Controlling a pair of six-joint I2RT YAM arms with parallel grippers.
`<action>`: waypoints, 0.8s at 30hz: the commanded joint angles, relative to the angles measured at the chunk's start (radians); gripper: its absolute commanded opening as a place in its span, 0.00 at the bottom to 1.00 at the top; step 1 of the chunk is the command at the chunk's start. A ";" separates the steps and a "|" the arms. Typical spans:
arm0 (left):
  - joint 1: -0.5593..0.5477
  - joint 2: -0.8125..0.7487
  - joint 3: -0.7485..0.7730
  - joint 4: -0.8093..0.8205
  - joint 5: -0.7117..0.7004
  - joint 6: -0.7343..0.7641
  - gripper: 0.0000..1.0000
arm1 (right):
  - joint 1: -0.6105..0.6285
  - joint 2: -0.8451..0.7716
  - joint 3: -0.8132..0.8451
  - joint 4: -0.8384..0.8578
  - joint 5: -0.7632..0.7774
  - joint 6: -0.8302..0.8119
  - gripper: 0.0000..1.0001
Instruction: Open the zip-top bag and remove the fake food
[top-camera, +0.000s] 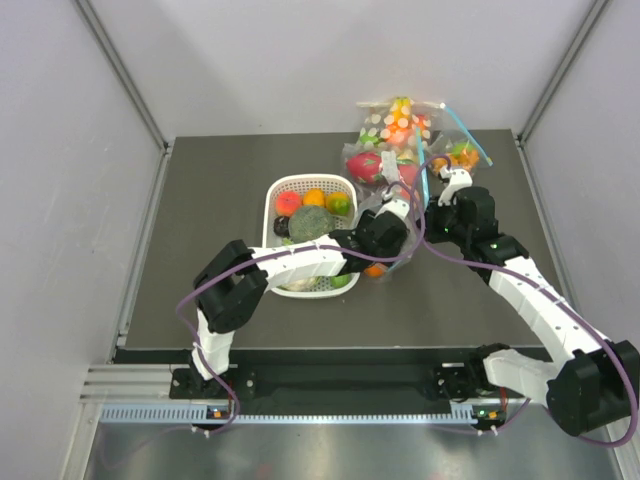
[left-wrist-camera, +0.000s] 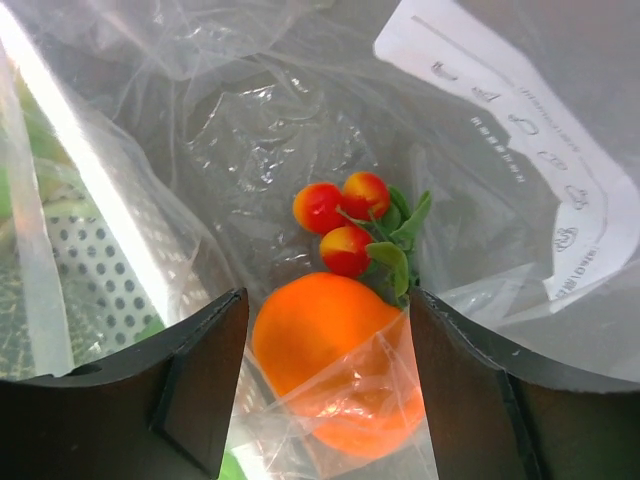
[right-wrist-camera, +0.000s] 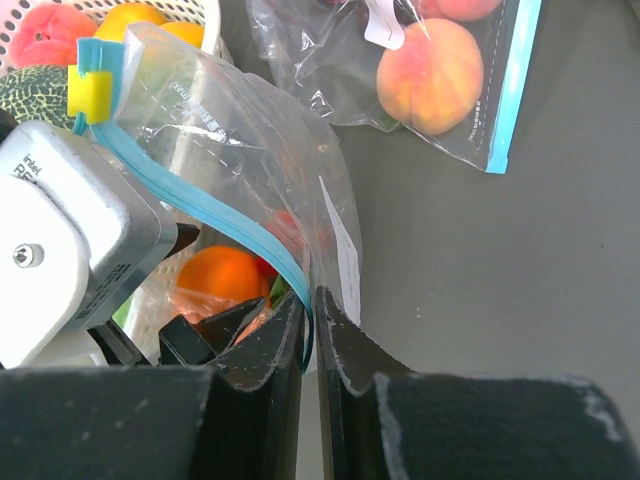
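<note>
The clear zip-top bag stands open between my grippers, right of the basket; the right wrist view shows its light-blue zip strip and yellow slider. My right gripper is shut on the bag's rim at the zip strip. My left gripper is open and reaches down inside the bag. Its fingers flank a round orange fruit partly under a fold of plastic. A small red-orange berry cluster with green leaves lies just beyond it. No green vegetable or white piece shows in the bag.
A white perforated basket holding a grey-green melon and several toy fruits stands left of the bag, and its wall shows through the plastic. Other filled bags lie behind, one with a pink dragon fruit and one with peaches.
</note>
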 joint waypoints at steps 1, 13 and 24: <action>0.006 -0.027 -0.032 0.031 0.045 -0.005 0.70 | 0.003 -0.024 0.015 0.057 -0.014 -0.024 0.09; 0.050 -0.024 -0.043 0.083 0.091 -0.054 0.71 | 0.003 -0.024 0.013 0.062 -0.020 -0.025 0.09; 0.052 0.051 0.015 0.109 0.185 -0.065 0.70 | 0.003 -0.007 0.006 0.066 -0.023 -0.027 0.09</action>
